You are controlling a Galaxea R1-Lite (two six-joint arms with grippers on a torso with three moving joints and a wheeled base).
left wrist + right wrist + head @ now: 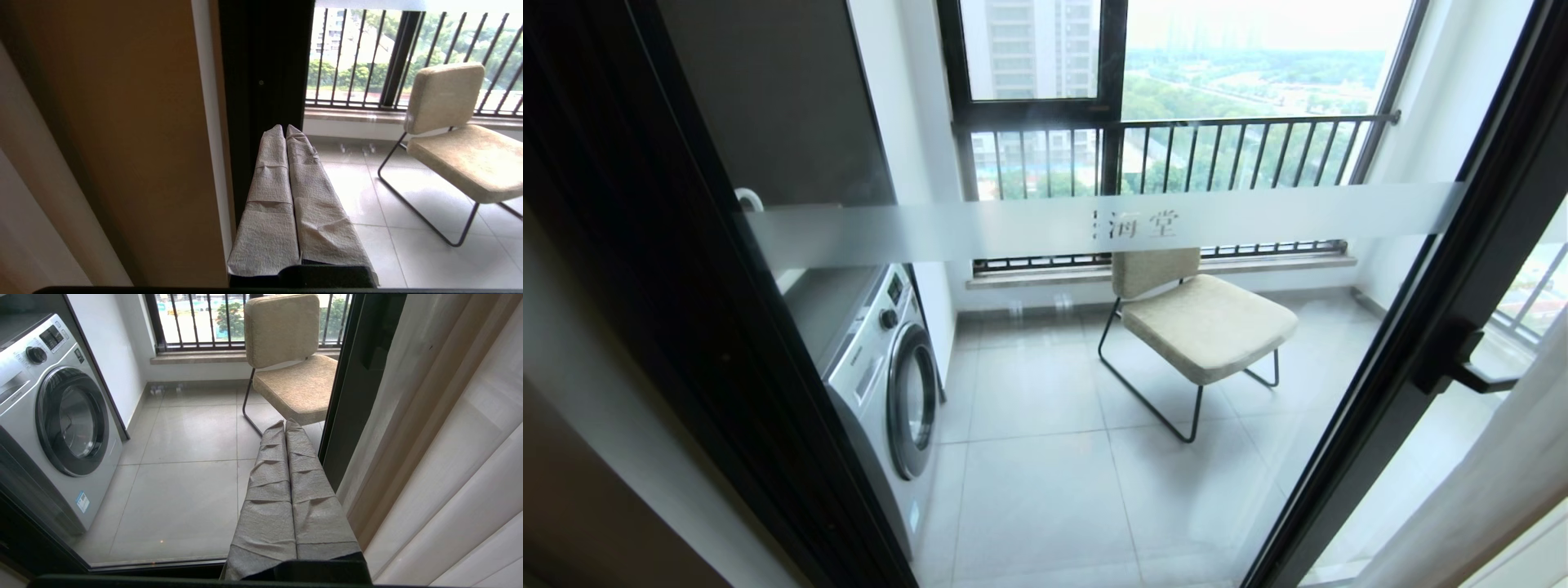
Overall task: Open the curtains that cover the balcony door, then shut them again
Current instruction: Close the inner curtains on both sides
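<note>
Both grippers are pinched tight with nothing in them: left gripper (pixel 286 127) by the door frame, right gripper (pixel 285 422) next to the curtains (pixel 441 449), bunched at the right. Balcony door (pixel 1094 224) uncovered, chair (pixel 1205 322) beyond.

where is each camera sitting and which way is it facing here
Head: high up, looking down through the balcony door at the chair; no arm shows.
Left wrist: behind the shut left tool, facing the door's frame.
Right wrist: behind the shut right tool, beside the curtains.
All three share the chair.
</note>
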